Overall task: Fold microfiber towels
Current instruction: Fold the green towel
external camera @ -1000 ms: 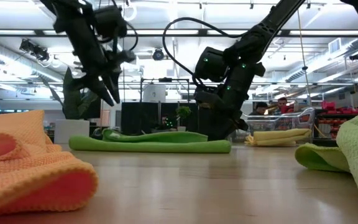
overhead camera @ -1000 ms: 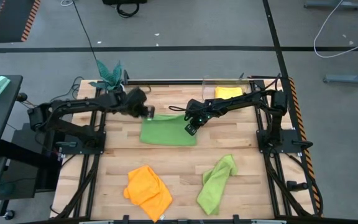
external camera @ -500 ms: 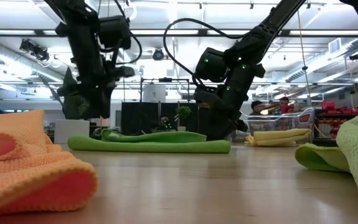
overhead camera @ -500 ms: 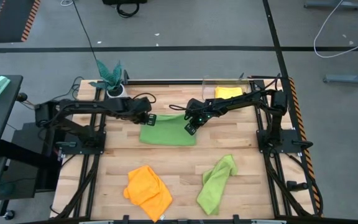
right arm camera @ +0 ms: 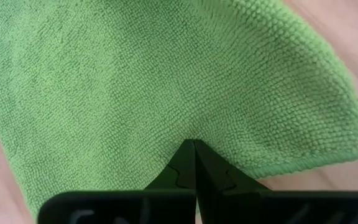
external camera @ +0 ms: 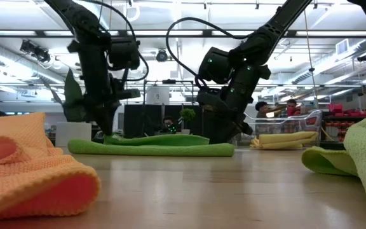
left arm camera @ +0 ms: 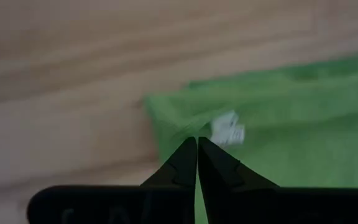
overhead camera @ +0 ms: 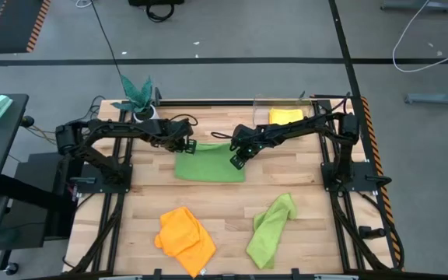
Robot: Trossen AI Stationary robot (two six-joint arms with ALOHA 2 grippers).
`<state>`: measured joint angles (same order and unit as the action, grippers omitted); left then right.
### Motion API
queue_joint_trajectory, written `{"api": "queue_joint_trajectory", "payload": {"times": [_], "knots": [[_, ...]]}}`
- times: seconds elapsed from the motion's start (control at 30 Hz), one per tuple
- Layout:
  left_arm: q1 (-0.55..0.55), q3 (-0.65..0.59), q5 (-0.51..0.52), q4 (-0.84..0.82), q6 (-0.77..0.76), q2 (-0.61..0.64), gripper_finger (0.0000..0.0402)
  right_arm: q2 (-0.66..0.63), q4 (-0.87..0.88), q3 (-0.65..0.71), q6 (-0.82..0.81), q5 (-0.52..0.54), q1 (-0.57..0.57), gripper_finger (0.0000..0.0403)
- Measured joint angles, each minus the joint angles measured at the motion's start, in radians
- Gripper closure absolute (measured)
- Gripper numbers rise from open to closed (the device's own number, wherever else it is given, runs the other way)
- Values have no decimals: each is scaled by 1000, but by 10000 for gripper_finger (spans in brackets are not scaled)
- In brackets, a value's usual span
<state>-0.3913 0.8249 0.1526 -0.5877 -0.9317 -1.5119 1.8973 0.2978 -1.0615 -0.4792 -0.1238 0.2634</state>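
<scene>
Both pincers pinch one green towel point(overhead camera: 211, 165) flat on the table point(overhead camera: 232, 210): my left pincer point(overhead camera: 187, 146) clamps a far corner, my right pincer point(overhead camera: 238, 161) its right edge, fingers fully together, probably so the cloth folds evenly.

1. A wooden plank surface point(overhead camera: 224, 202) is seen, framed by dark metal rails.
2. A teal leafy plant point(overhead camera: 137, 92) in a white pot point(overhead camera: 143, 113) is set at the far left corner of the surface.
3. A clear container point(overhead camera: 264, 107) is placed at the far edge, right of centre.
4. Grey floor point(overhead camera: 224, 31) with dark tape lines and loose cables is seen around the rig.
5. People point(external camera: 273, 108) are seen in the room beyond, near a wire cart point(external camera: 288, 121).
</scene>
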Motion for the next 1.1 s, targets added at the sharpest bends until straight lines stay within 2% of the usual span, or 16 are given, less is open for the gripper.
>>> {"api": "queue_joint_trajectory", "payload": {"times": [0.3,0.57,0.7,0.9,1.1], "knots": [[-76,0,0,98,77,-63,395,1,-5,0,-42,-5,-31,403],[-147,0,12,166,112,-68,375,1,-2,0,-78,-8,-53,402],[-169,0,9,187,138,-68,383,1,0,0,-94,-12,-60,402],[-126,0,-96,184,134,-10,395,0,24,-1,-94,-31,-31,402],[-16,0,-93,156,49,103,376,-37,60,4,-90,-9,21,402]]}}
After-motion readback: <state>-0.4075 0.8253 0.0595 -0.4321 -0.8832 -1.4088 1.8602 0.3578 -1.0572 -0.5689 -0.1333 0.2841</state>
